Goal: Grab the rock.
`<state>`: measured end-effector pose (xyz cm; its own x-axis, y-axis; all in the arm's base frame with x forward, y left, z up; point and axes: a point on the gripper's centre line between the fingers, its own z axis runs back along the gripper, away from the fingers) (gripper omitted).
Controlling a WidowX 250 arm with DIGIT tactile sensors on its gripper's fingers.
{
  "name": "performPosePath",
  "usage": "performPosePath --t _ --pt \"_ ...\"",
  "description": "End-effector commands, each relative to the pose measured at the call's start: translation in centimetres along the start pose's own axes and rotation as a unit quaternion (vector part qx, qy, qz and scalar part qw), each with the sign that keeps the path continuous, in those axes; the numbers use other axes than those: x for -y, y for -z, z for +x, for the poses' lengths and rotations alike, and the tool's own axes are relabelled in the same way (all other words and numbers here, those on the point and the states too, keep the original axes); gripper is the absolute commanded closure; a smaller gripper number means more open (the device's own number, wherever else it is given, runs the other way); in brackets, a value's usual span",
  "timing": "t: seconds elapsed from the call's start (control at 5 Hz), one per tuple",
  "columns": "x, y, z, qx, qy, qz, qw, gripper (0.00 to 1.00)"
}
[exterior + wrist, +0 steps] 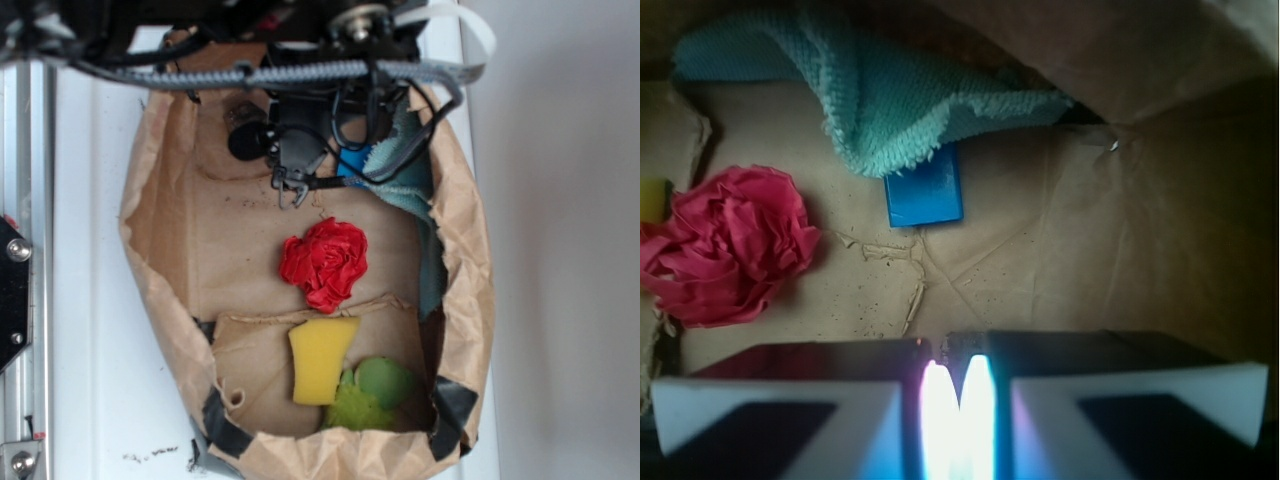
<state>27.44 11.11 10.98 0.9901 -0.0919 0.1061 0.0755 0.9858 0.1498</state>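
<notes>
Gripper [291, 195] low inside a brown paper bag [160, 200] on a white counter [90, 300].
The jaws are narrow, pads almost meeting with nothing seen between them. The rock cannot be made out in either view. On the creased bag floor lie a red cloth ball [325, 260], a yellow sponge [320, 360] nearer, and a blue block [927, 190] partly under a teal towel [890, 100] to the right.

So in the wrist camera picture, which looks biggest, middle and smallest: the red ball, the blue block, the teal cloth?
1. Teal cloth, largest.
2. Red ball, close behind, partly cut off.
3. Blue block, smallest, partly under the cloth.
</notes>
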Motion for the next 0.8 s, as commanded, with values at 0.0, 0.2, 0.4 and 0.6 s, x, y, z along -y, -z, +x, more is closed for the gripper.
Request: performPosePath --t 0.0,0.2,0.4,0.6 --pt "-1.7 0.5 -1.1 0.033 0.003 0.057 0.998 0.0" --pt "-1.6 1.3 -1.3 0.035 0.005 0.067 0.997 0.0" --pt "-1.6 2.0 -1.4 0.033 0.011 0.072 0.997 0.0" --pt "-1.5 2.4 -1.5 0.03 0.015 0.075 0.997 0.0"
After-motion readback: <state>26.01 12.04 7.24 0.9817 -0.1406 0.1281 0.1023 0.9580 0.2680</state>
